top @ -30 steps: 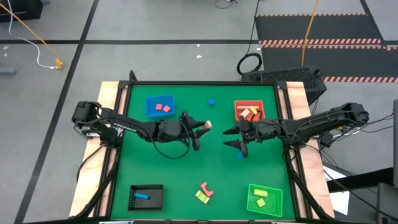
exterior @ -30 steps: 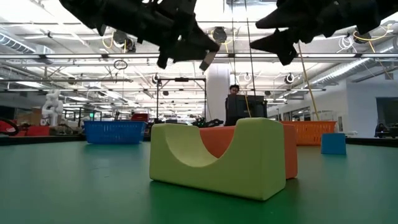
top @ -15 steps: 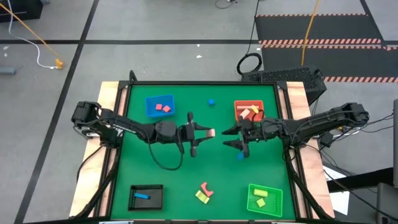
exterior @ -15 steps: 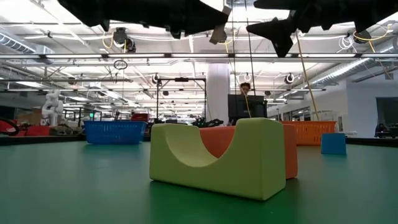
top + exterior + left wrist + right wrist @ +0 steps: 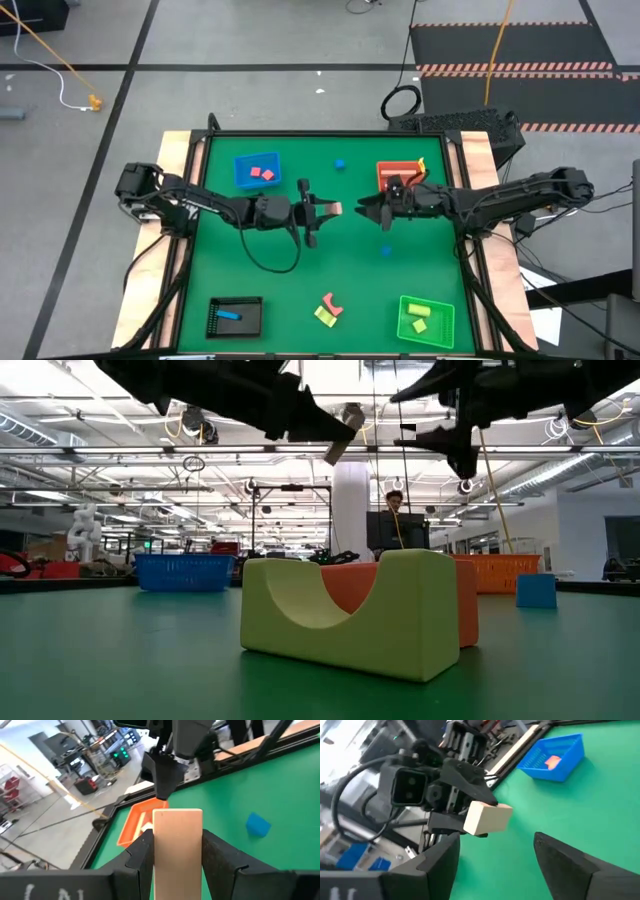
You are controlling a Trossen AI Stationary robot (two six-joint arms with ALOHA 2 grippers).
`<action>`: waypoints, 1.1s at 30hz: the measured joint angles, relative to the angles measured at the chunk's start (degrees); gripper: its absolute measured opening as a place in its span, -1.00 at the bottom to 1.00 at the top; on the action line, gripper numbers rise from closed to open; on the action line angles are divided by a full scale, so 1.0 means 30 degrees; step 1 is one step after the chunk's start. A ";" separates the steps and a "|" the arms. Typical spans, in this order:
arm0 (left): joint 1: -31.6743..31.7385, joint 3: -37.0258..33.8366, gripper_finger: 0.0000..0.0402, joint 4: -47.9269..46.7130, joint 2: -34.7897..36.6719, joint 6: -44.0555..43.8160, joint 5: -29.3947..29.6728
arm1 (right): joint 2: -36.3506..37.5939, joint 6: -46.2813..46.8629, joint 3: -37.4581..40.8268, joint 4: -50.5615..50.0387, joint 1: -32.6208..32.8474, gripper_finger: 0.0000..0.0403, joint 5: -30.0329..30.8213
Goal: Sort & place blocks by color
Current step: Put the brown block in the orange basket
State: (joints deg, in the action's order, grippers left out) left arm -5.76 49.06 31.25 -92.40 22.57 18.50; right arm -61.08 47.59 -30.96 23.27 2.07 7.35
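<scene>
Green table [image 5: 290, 290] carries four trays; left gripper [image 5: 335, 209] fingers clamp one tan block [image 5: 177, 845], right gripper [image 5: 366, 212] fingers apart.

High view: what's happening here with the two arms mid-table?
The left pincer is shut on a tan block, held in the air above the middle of the table. The right pincer faces it with its fingers open and empty, close to the block but not touching it. It looks like a handover being set up. The blue tray holds red blocks, the red tray holds tan and red pieces, and a blue block lies loose on the table.
</scene>
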 joint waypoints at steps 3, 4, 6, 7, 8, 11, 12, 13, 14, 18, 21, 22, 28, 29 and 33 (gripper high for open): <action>0.0290 0.0000 -0.35 -0.0382 0.0000 -0.0277 0.0015 | -0.0551 0.0593 -0.0007 0.0235 -0.0323 0.33 0.0000; 0.0398 0.0000 -0.35 -0.0515 0.0000 -0.0452 0.0015 | -0.0811 0.0622 -0.0007 0.0288 -0.0401 0.37 -0.0006; 0.0624 0.0000 -0.35 -0.0887 0.0000 -0.0910 0.0010 | -0.1468 0.0627 -0.0007 0.0887 -0.0534 0.43 -0.0036; 0.0741 0.0000 -0.35 -0.1069 0.0000 -0.1115 0.0010 | -0.1785 0.0627 -0.0007 0.1219 -0.0581 0.46 -0.0030; 0.0870 0.0000 -0.35 -0.1269 0.0000 -0.1300 0.0015 | -0.2109 0.0627 -0.0007 0.1514 -0.0634 0.48 -0.0029; 0.1182 0.0000 -0.35 -0.1567 0.0000 -0.1669 0.0023 | -0.3329 0.0611 -0.0007 0.3068 -0.0805 0.50 -0.0033; 0.1269 0.0000 -0.35 -0.1697 0.0000 -0.1691 0.0030 | -0.3700 0.0512 -0.0007 0.3616 -0.0834 0.49 -0.0036; 0.1367 0.0000 -0.35 -0.1936 0.0000 -0.1695 0.0036 | -0.4092 0.0425 -0.0007 0.4336 -0.0848 0.49 -0.0029; 0.1488 0.0000 -0.35 -0.2147 0.0000 -0.1698 0.0037 | -0.4438 0.0394 -0.0014 0.5030 -0.0905 0.49 -0.0034; 0.1776 0.0000 -0.35 -0.2654 0.0000 -0.1713 0.0037 | -0.5772 0.0384 -0.0285 0.6234 -0.1051 0.48 -0.0030; 0.1931 0.0000 -0.35 -0.3031 0.0000 -0.1626 0.0037 | -0.6821 -0.0020 -0.1158 0.6198 -0.1077 0.48 -0.0164; 0.1960 0.0000 -0.35 -0.3159 0.0000 -0.1626 0.0045 | -0.7192 -0.0184 -0.1471 0.6212 -0.1084 0.48 -0.0467; 0.2056 0.0000 -0.35 -0.4041 0.0000 -0.1575 0.0681 | -0.8714 -0.0562 -0.2675 0.5832 -0.1344 0.48 -0.0982; 0.2056 0.0006 -0.35 -0.4276 0.0000 -0.1575 0.0901 | -0.8856 -0.0576 -0.2778 0.5804 -0.1445 0.48 -0.0968; 0.2056 0.0000 -0.35 -0.5022 -0.0036 -0.1558 0.0999 | -0.8979 -0.0660 -0.2868 0.5678 -0.1710 0.48 -0.0359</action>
State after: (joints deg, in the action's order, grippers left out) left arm 0.40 49.06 16.18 -92.51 17.90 21.50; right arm -88.02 45.61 -39.56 40.31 -3.06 6.28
